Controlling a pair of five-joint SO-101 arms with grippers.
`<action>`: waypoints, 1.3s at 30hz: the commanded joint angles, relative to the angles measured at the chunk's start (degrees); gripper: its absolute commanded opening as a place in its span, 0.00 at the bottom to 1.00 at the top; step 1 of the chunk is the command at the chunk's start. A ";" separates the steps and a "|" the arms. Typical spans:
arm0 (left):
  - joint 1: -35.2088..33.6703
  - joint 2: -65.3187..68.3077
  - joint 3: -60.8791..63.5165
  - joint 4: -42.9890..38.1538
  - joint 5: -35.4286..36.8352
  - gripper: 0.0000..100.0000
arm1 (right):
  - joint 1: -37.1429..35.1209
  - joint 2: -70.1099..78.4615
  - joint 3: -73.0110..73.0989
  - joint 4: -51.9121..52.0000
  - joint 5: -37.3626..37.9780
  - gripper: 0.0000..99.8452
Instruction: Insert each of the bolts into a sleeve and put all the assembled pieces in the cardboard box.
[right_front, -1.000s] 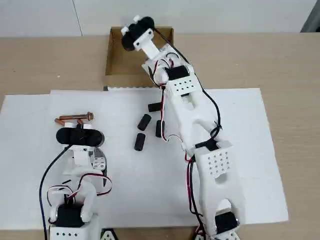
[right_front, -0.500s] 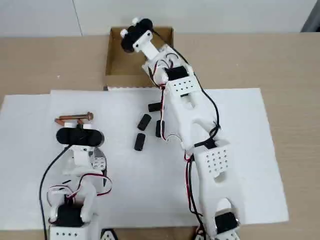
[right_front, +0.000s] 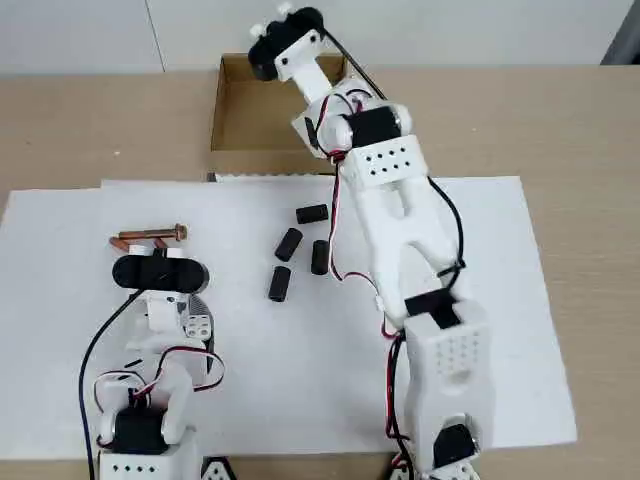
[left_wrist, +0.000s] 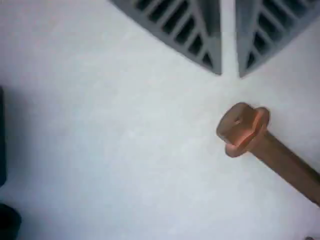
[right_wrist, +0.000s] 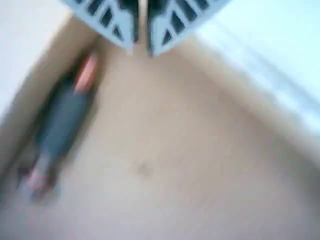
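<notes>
left gripper (left_wrist: 229, 74) jaws nearly closed, empty; bolt (left_wrist: 270, 151) just past the tips looks stiff and slick, i'd pinch mid-shank

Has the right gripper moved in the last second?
Yes. In the high view the right gripper has shifted toward the cardboard box's far wall and slightly rightward.
</notes>
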 joint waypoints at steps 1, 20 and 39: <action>0.09 -0.35 -0.31 0.00 -0.35 0.01 | -0.66 -7.34 -2.99 7.60 -3.96 0.00; 0.09 -0.35 -0.31 0.00 -0.35 0.01 | -3.56 -23.78 2.73 31.96 -21.89 0.00; 0.09 -0.35 -0.31 0.00 -0.26 0.01 | -5.85 -22.81 29.27 22.29 -32.79 0.10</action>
